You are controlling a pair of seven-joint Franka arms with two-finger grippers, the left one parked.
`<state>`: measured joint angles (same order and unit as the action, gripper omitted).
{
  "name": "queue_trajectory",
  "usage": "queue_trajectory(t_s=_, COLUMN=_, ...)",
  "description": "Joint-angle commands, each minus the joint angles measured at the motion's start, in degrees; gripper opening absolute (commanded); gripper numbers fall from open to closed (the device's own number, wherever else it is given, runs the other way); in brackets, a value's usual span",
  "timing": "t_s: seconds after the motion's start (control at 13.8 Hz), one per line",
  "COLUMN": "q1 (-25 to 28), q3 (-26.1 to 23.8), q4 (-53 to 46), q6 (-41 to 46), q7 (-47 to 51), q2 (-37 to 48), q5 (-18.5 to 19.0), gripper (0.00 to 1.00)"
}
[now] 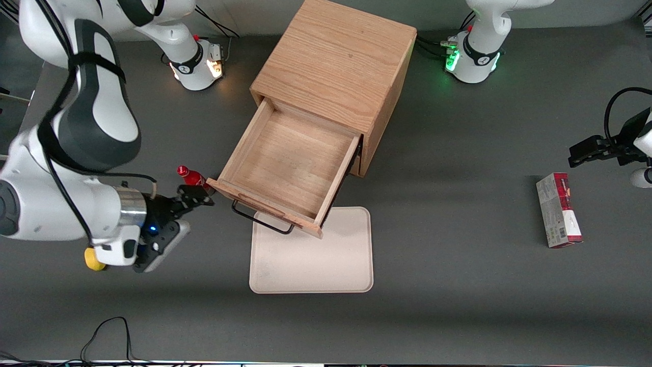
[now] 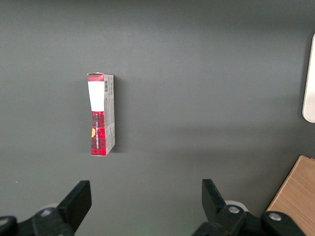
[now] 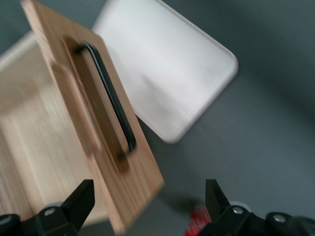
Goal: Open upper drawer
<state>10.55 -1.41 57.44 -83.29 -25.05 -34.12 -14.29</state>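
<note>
Grey counter (image 1: 458, 214) is carrying a wooden cabinet (image 1: 336, 66) with its upper drawer (image 1: 290, 163) standing pulled out at the frame's centre.
Its black wire handle (image 1: 262, 220) is hanging over a cream tray (image 1: 326, 260). At centre-left of the front view, the claw (image 1: 201, 196) is sitting spread wide and empty, just beside the drawer's front corner and a small red bottle (image 1: 189, 176).

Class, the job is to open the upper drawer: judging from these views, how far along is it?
Done: the upper drawer stands pulled far out of the cabinet, its bare inside showing, its front over the tray. In hand: nothing; the gripper is open beside the drawer front, off the handle. Left: probably only moving the arm away.
</note>
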Motion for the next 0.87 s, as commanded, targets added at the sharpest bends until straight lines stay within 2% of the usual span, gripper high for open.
queue_trajectory(t_s=0.0, q1=1.1, q3=1.0, q4=18.4, q6=-3.8, q7=2.3, q2=14.1, q5=6.6, gripper=1.00)
queue_trajectory(t_s=0.15, q1=1.1, q3=2.4, q4=31.9, q6=-10.0, q7=5.2, q2=24.1, q5=8.2, gripper=1.00)
queue_trajectory(t_s=0.22, q1=1.2, q3=2.4, q4=37.6, q6=-11.7, q7=9.8, q2=28.4, q5=10.4, gripper=1.00)
queue_trajectory(t_s=0.36, q1=1.6, q3=2.5, q4=45.3, q6=-12.2, q7=16.8, q2=34.4, q5=11.4, gripper=1.00)
queue_trajectory(t_s=0.58, q1=1.5, q3=7.5, q4=49.4, q6=-11.2, q7=17.8, q2=37.7, q5=10.7, gripper=1.00)
queue_trajectory(t_s=0.8, q1=1.2, q3=8.7, q4=46.1, q6=-8.0, q7=24.5, q2=36.7, q5=10.3, gripper=1.00)
